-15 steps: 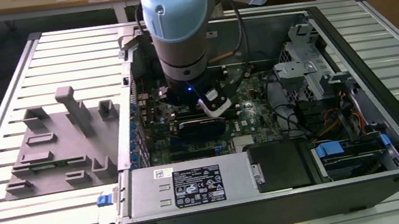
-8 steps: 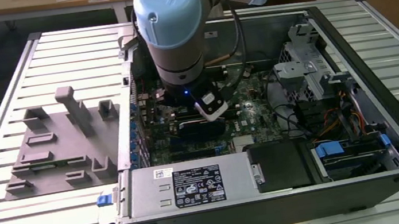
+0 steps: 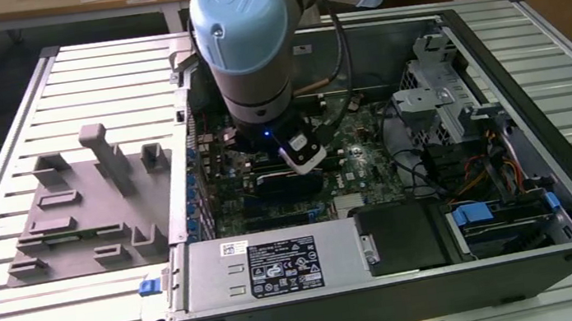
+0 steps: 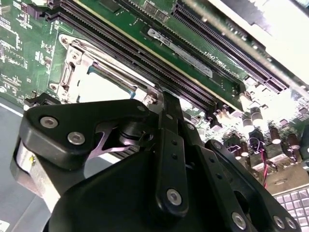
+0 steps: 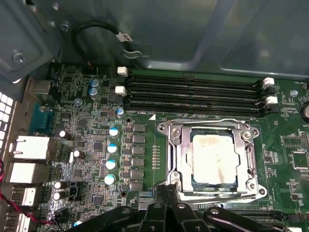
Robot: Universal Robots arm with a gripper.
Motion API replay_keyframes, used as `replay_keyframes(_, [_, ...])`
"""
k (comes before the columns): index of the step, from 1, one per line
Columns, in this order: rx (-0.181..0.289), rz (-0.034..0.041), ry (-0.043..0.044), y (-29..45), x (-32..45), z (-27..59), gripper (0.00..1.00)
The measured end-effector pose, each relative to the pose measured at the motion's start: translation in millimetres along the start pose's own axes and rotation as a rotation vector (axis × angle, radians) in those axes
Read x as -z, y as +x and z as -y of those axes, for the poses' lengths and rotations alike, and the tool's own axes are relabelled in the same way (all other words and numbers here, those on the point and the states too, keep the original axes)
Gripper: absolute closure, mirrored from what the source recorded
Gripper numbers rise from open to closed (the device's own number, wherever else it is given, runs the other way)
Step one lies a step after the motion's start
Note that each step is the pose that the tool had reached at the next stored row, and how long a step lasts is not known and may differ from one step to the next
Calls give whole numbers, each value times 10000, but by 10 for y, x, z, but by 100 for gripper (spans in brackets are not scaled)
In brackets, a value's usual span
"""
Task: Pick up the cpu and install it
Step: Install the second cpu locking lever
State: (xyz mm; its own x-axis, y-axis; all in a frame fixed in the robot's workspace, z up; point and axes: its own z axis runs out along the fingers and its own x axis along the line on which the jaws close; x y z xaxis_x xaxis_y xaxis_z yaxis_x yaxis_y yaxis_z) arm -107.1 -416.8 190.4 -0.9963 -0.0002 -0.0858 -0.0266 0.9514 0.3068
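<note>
Gripper (image 5: 166, 205) is seen low over the motherboard (image 5: 96, 145) inside the open computer case (image 3: 541, 77), close beside the CPU socket. Nothing is clamped; the linkage is viewed from behind in both wrist views.

The cpu (image 5: 214, 159) is found seated flat inside the metal socket frame (image 5: 174, 154), its pale, slightly stained top exposed. In the second wrist view it appears as a bright patch (image 4: 104, 88) within the same frame, just beyond the gripper body. No part of the gripper is seen touching it.

RAM slots (image 5: 193, 94) are noted alongside the socket, empty. The grey fixture tray (image 3: 83, 212) lies on the slatted table at the exterior view's left, well apart.

Judged step: placement appears done, chip resting in its socket. A straight, clean retreat would be called for, without nudging the chip or frame.
</note>
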Motion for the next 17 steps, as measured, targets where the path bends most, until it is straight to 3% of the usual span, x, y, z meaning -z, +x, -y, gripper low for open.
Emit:
replay_keyframes(3, [1,20,-64,0,-13,3,89])
replay_keyframes(4, [5,48,-134,-3,-28,0,89])
replay_keyframes(10, [-2,34,-147,0,-15,3,89])
replay_keyframes(12, [-2,33,-145,-4,28,-11,89])
replay_keyframes(17, [-1,31,-139,-23,237,-79,89])
